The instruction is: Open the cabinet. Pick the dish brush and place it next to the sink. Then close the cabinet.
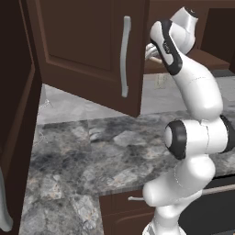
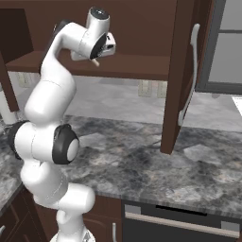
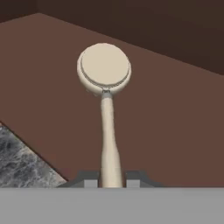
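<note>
The cabinet stands open, its right door (image 2: 182, 71) and left door (image 1: 92, 50) swung out with their silver bar handles showing. My gripper (image 3: 111, 179) reaches into the cabinet over the brown shelf (image 2: 137, 66) and is shut on the dish brush (image 3: 105, 70). The brush is cream, with a round head and a long thin handle that runs back between my fingertips (image 3: 89, 180). In the right base view my gripper (image 2: 97, 57) sits just above the shelf's front edge. In the left base view my gripper (image 1: 151, 50) is partly hidden by the door edge. The sink is out of view.
A grey marbled counter (image 1: 92, 151) runs below the cabinet. The open doors hang over it on both sides of my arm. Brown drawers (image 1: 124, 206) and a black dishwasher front (image 2: 179, 222) sit under the counter. Wall sockets (image 2: 151, 88) are on the backsplash.
</note>
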You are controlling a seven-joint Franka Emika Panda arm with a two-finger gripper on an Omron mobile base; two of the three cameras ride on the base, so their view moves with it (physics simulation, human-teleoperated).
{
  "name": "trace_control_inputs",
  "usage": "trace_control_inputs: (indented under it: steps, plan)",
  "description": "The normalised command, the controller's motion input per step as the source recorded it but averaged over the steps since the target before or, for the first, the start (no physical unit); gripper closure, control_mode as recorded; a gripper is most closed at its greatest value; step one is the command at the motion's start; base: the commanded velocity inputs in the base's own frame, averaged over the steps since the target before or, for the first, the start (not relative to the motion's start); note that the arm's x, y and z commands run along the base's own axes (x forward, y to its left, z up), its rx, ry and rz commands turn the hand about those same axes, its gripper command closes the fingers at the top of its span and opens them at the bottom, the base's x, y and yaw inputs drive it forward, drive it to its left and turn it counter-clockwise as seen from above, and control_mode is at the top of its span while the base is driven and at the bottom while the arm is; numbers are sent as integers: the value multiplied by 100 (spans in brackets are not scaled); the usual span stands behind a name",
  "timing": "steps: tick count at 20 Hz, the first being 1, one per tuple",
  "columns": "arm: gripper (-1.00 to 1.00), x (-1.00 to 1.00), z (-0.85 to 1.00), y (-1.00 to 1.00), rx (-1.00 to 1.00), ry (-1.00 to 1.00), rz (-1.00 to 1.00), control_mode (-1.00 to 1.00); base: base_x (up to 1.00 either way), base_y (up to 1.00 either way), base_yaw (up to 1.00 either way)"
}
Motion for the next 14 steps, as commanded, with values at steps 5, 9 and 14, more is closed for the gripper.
trace_control_inputs:
  steps: [5,9,14]
  plan:
    - [100,-100,7,-19,0,-14,0,-100,0,0,0]
    - [100,-100,5,-17,0,-13,0,-100,0,0,0]
    - [100,-100,2,-8,0,-9,0,-100,0,0,0]
